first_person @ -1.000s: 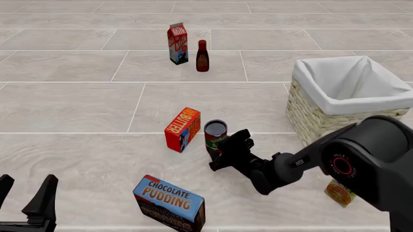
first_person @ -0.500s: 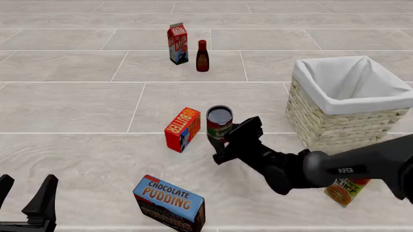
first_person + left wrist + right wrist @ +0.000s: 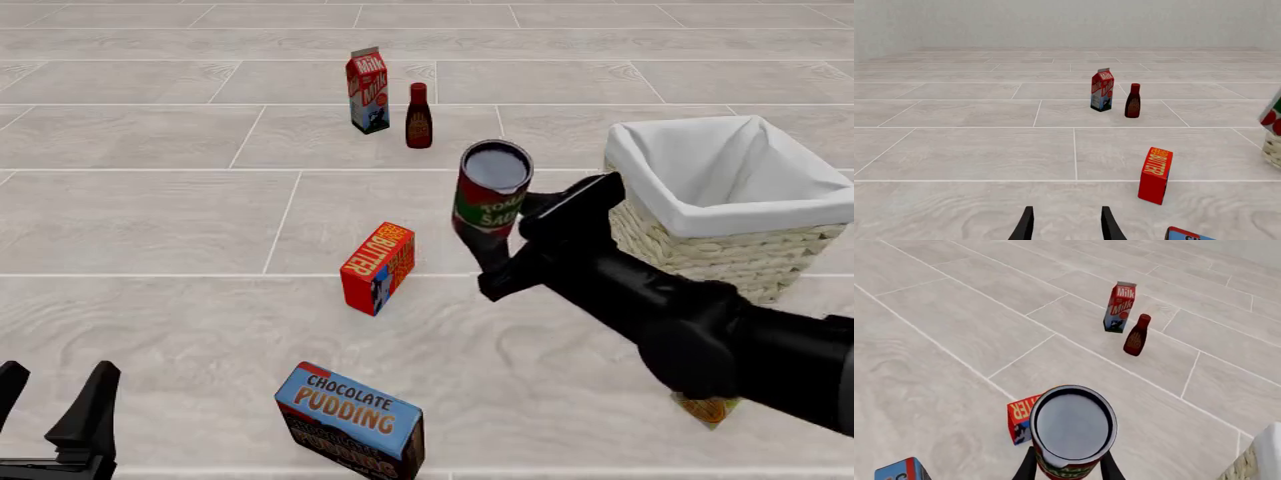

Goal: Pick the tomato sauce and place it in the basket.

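Can lifted clear of the floor since a second ago.
Your right gripper [image 3: 497,232] clamps the can [image 3: 491,190]; carry it right, over the basket [image 3: 694,255].

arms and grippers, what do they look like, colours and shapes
Both arms are plain matte black. The right arm is a thick rounded limb narrowing toward a blocky right gripper. The left gripper ends in two slim, tapered black prongs. No cables or legible markings show now.
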Controlling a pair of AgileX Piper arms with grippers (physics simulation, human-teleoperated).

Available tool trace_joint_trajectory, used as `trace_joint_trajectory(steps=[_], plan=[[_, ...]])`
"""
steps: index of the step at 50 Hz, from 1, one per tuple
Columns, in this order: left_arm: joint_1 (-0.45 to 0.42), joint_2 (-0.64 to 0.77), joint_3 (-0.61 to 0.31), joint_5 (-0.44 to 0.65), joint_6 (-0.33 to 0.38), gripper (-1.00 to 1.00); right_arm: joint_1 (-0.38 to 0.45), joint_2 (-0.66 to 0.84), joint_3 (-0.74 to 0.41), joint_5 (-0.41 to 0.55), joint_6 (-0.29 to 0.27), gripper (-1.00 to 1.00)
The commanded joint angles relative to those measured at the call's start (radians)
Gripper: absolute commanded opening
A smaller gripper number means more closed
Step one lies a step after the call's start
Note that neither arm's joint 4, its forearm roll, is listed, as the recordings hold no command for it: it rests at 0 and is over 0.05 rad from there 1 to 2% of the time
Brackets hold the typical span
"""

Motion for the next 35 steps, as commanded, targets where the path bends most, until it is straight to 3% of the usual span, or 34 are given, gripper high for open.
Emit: trace_joint_trajectory(steps=[1,19,35], plan=[[0.000,0.000,0.000,0.000,0.000,1.00,-0.020,-0.165,-0.032,0.138,-0.002,-1.00],[0.000,0.000,0.000,0.000,0.000,1.00,-0.072,-0.269,-0.089,0.270,-0.039,-1.00],[0.000,0.000,0.000,0.000,0.000,1.00,-0.183,-0.307,-0.169,0.352,-0.049,-1.00]])
